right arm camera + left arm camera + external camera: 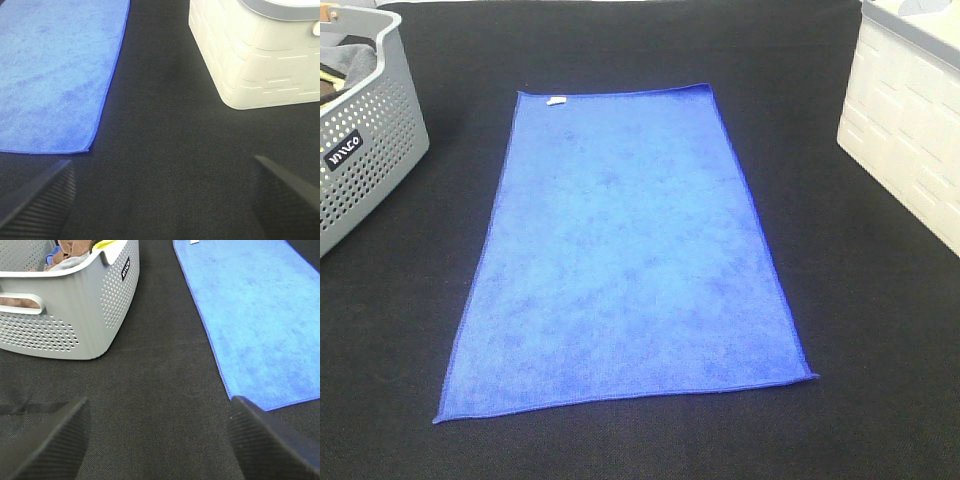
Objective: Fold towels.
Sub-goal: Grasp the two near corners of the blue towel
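The blue towel point(625, 250) lies flat mid-table point(640, 50), its long axis running near to far, white tag point(557, 100) at the far-left corner. The left gripper point(157, 415) and right gripper point(162, 175) gape wide, grasping nothing.

The grey basket point(370, 150) and the white bin point(910, 130) are cut off at the sides. The tag point(556, 100) on the blue towel point(630, 260) is too small to read.

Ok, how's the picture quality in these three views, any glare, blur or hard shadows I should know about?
Exterior high view: even, soft light, no hard shadows, blue towel sharp, white bin slightly washed out. Left wrist view: towel looks paler, left fingers close and a little soft. Right wrist view: right fingers even softer, bin bright but its ribs readable.
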Controlling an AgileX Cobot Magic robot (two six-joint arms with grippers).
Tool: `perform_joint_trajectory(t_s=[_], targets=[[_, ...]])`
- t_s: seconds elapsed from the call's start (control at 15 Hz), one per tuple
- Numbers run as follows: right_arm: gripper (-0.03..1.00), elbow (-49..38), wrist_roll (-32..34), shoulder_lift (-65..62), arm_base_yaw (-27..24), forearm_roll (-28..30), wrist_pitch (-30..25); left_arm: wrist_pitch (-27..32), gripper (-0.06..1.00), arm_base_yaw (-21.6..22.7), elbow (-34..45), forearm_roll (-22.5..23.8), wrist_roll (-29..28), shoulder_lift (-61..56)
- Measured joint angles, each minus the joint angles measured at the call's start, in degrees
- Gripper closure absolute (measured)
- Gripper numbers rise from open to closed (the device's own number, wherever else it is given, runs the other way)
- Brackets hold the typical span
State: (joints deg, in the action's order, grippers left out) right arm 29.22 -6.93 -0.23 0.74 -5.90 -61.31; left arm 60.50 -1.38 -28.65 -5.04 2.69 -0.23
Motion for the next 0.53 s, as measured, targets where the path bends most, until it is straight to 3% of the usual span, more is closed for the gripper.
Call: perform_joint_trajectory(t_s=[0.53], targets=[[0.09, 0.0, 0.0, 0.0, 0.0, 0.0, 0.0, 0.0, 0.22, 0.0, 0.0, 0.0, 0.0, 0.0]])
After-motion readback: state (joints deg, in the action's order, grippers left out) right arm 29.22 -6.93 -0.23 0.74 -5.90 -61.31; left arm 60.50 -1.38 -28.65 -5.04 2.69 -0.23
